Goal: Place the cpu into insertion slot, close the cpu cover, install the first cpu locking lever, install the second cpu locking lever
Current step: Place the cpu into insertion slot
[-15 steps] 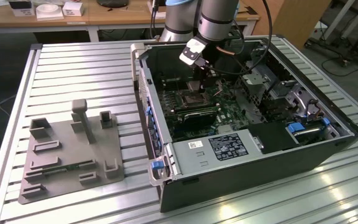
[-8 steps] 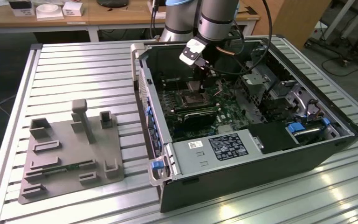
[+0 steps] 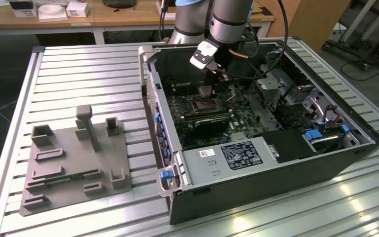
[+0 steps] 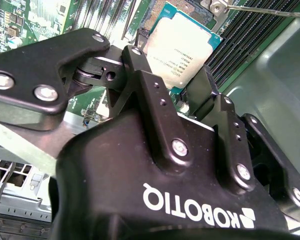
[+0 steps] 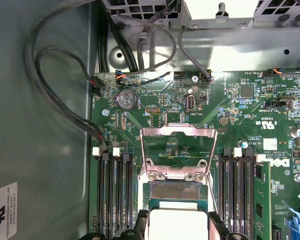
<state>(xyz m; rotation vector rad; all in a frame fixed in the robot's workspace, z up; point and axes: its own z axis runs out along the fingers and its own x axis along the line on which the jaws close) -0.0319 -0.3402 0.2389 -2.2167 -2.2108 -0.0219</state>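
Arm reaches down into the open computer case point(image 3: 262, 192), which lies on its side on the slatted table point(image 3: 84, 74); the gripper point(image 3: 208, 86) hangs over the motherboard near the middle of the case.

Gripper point(image 4: 172, 70) state: black fingers point(image 4: 140, 65) closed in on two opposite edges of the cpu point(image 4: 185, 45); chip clamped between them, silvery-tan face toward the second wrist camera.

In the first wrist view the cpu point(image 5: 177, 220) sits between the fingertips point(image 5: 127, 234); it partly overlaps the near edge of the insertion slot point(image 5: 172, 190); whether it touches the socket cannot be told.

Insertion slot exposed, dark contact field visible beyond the chip; in the exterior view the slot point(image 3: 203, 104) lies just below the gripper.

Cpu cover point(image 5: 155, 131) swung up and open, hinged at the far side of the slot; green board visible through its window.

Memory slots point(image 5: 112, 190) flank the socket on both sides; coin battery point(image 5: 126, 99) and black cables point(image 5: 65, 110) beyond the cover.

Thin metal rod point(image 4: 265, 9) crosses just past the chip's far corner in the second wrist view.

Grey fixture plate point(image 3: 71, 168) rests on the table at the exterior view's left, well apart from the case.
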